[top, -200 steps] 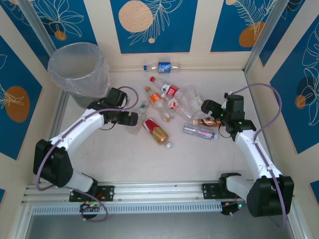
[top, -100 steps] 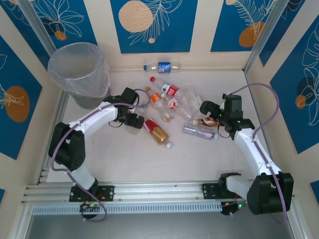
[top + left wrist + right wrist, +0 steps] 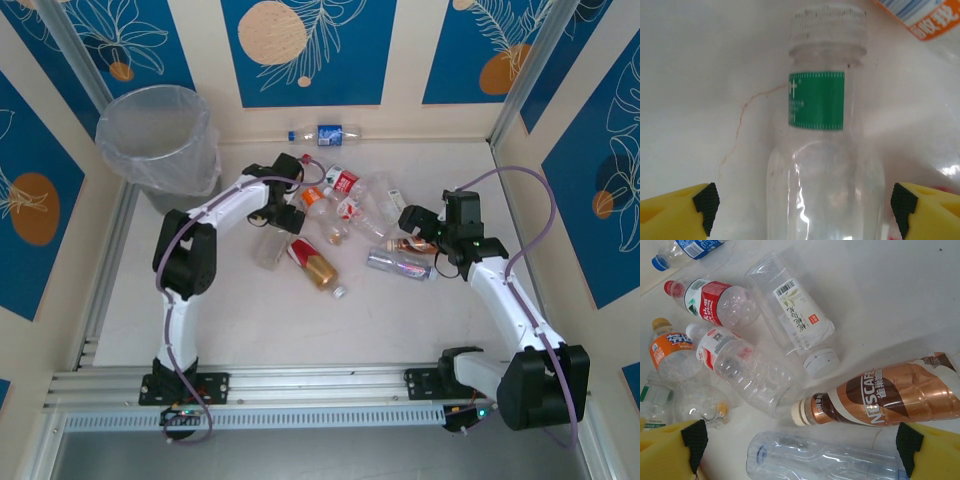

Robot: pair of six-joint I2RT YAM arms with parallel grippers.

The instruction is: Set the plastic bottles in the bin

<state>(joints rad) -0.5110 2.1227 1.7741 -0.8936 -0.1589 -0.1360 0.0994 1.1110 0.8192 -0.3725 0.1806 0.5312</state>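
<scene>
The bottles (image 3: 345, 215) lie in a loose pile at the middle of the table (image 3: 240, 320), and the bin (image 3: 200, 150) stands in its far left corner, well apart from them. A blue-label bottle (image 3: 325, 133) lies alone at the far edge.

A second ago my left gripper (image 3: 290, 216) sat at the left side of the pile. Since then that arm has folded in and swung the wrist over the pile's far left part. My left jaws stand wide, one on each side of a green-label bottle (image 3: 817, 100) with a gap on both sides, gripping nothing.

My right gripper (image 3: 415, 222) has hardly shifted. Its jaws gape empty at the pile's right side, above a Nescafé bottle (image 3: 885, 395) and a clear bottle (image 3: 825, 462).

A red bottle (image 3: 310, 262) lies just beside the left gripper, toward the near edge, and other bottles crowd the space between my two grippers.
</scene>
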